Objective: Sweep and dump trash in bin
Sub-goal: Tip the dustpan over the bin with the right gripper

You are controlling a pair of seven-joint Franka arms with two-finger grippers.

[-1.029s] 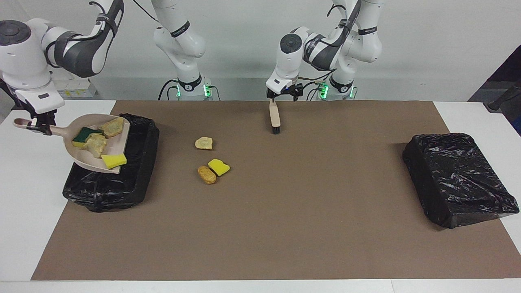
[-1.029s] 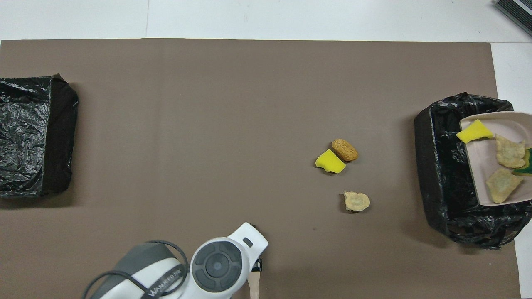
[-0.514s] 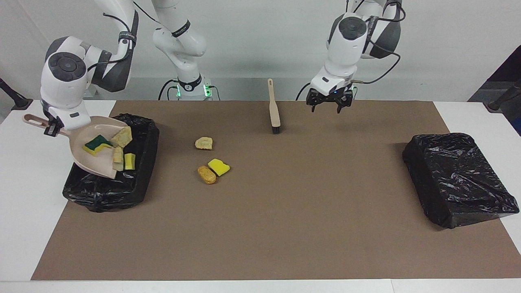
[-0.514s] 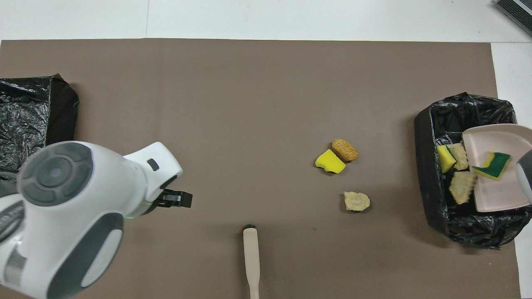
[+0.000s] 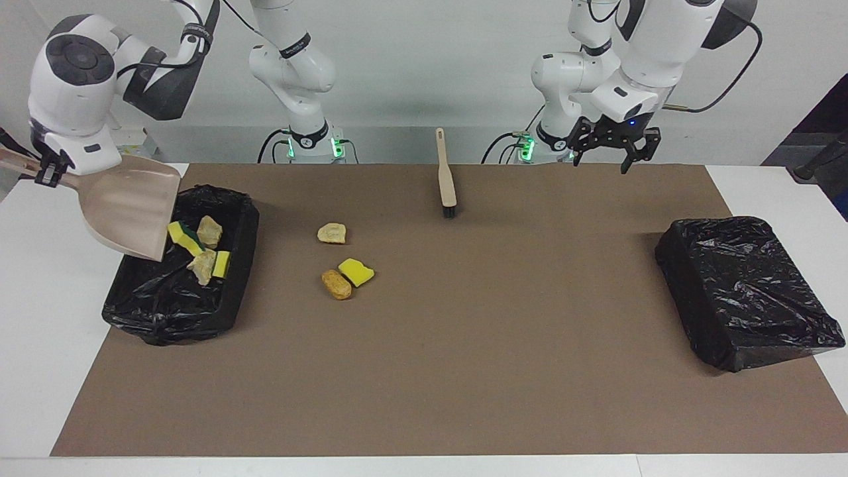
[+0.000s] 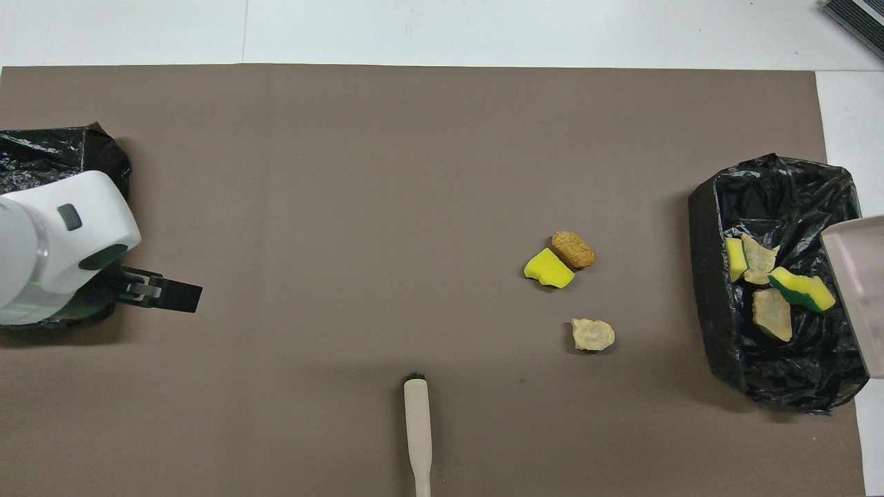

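Beige dustpan (image 5: 129, 205): your right hand (image 5: 48, 173) is gripping it, tilted over bin (image 5: 228, 291); left hand (image 5: 613, 147) is hanging wide above desk (image 5: 464, 371).

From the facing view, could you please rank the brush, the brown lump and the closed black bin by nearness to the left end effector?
Measured from the left end effector, raised over the mat's robot-side edge:
1. Closed black bin, at the left arm's end of the table.
2. Brush, mid-table near the robots.
3. Brown lump, toward the right arm's end.
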